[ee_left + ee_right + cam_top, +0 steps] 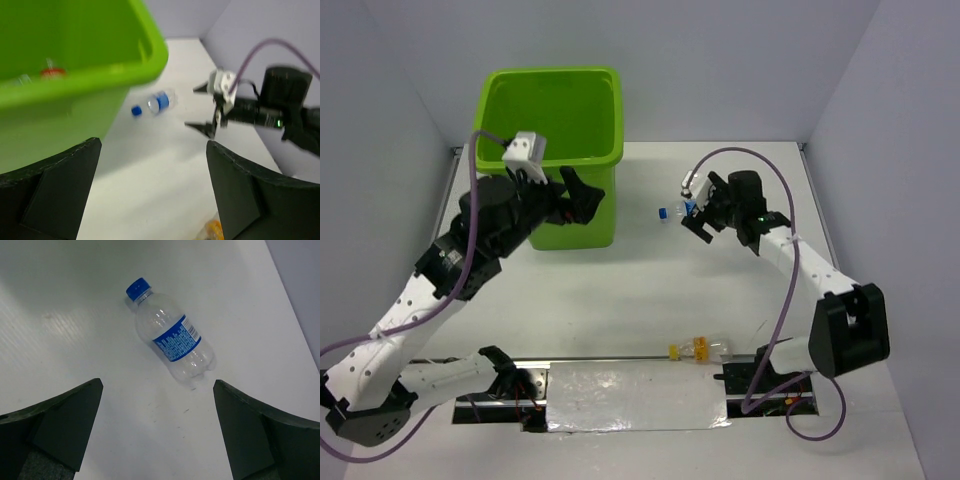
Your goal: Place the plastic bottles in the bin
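Note:
A clear bottle with a blue cap and blue label [669,213] lies on its side on the white table, right of the lime-green bin [550,120]. My right gripper [692,220] hovers open just right of it; in the right wrist view the bottle [172,337] lies ahead of the open, empty gripper [157,385]. My left gripper [588,192] is open and empty beside the bin's front right corner. Its wrist view shows the bin's rim [100,75], a red-capped bottle [51,73] inside, and the blue bottle [156,102] beyond. A yellow-labelled bottle [700,349] lies near the table's front edge.
Grey walls close in the table at the back and on both sides. A shiny metal plate [635,395] lies between the arm bases at the near edge. The right arm's purple cable [790,290] loops over the table's right side.

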